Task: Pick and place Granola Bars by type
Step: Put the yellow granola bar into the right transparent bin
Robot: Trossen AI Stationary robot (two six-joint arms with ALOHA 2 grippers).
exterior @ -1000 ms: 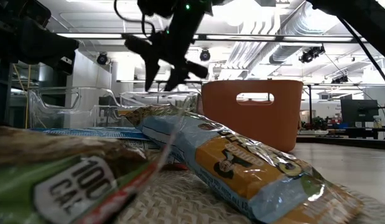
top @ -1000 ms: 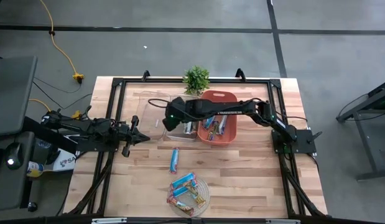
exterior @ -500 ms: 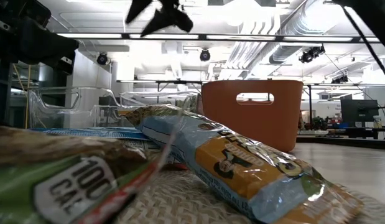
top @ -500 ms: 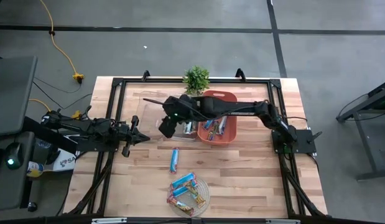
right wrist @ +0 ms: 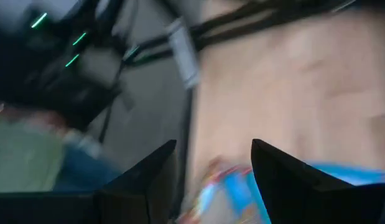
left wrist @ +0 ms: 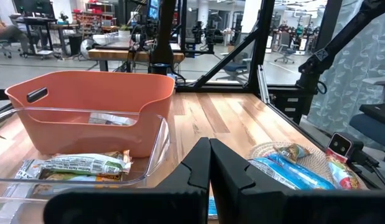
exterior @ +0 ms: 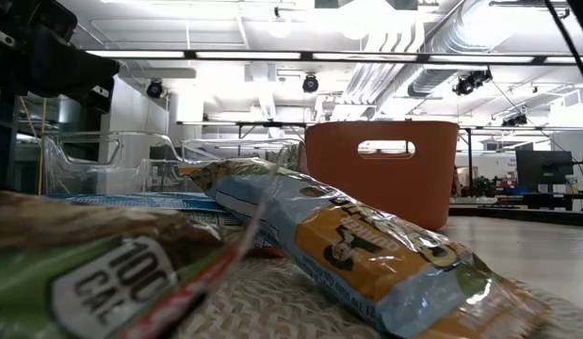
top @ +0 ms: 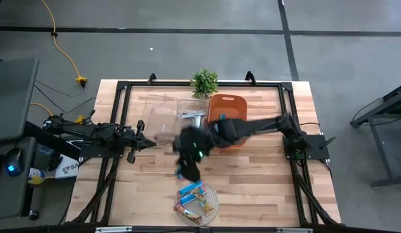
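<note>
Several granola bars [top: 195,200] lie in a pile on a round woven mat [top: 212,194] near the table's front edge; the low view shows them close up [exterior: 366,250]. A single blue bar [top: 179,173] lies flat on the wood, partly hidden under my right gripper [top: 187,167]. That gripper hangs blurred above it, open [right wrist: 214,186], with nothing between its fingers. More bars lie in a clear container [left wrist: 80,165] and in the orange bin [top: 227,107]. My left gripper [top: 147,144] waits shut [left wrist: 209,168] at the table's left.
Two clear containers [top: 162,118] stand side by side left of the orange bin, with a small green plant [top: 204,83] behind them at the far edge. A black frame runs round the table top [top: 265,175]. Bare wood lies right of the mat.
My right gripper has swung from over the clear containers toward the table's near edge and risen out of the low view, turning as it went. It now hangs over the single blue bar, still open.
</note>
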